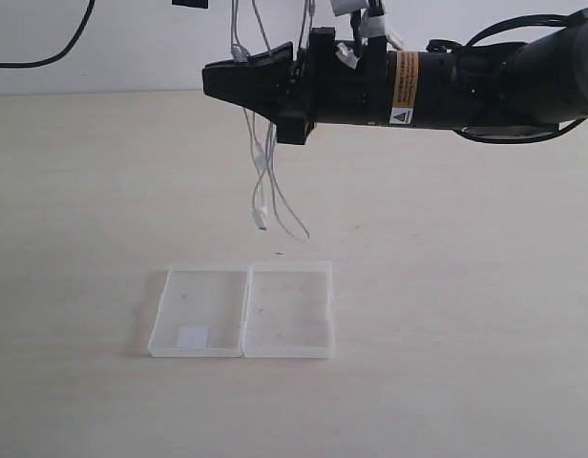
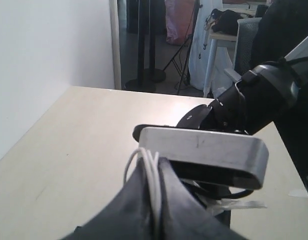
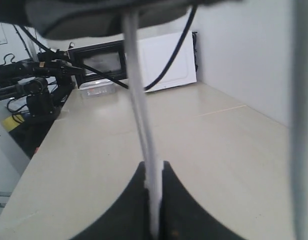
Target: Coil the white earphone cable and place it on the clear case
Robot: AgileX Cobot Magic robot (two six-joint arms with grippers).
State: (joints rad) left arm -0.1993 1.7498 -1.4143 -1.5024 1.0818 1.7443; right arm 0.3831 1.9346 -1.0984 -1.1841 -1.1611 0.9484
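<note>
The white earphone cable (image 1: 262, 218), pinched by left gripper (image 2: 153, 172) and right gripper (image 3: 154, 175), dangles free, apart from the clear case (image 1: 289, 310).

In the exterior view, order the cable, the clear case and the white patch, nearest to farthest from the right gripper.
1. Cable, held by the right gripper, jaws shut.
2. Case, on the table below.
3. White patch, in the case's left half, camera-side edge.
</note>
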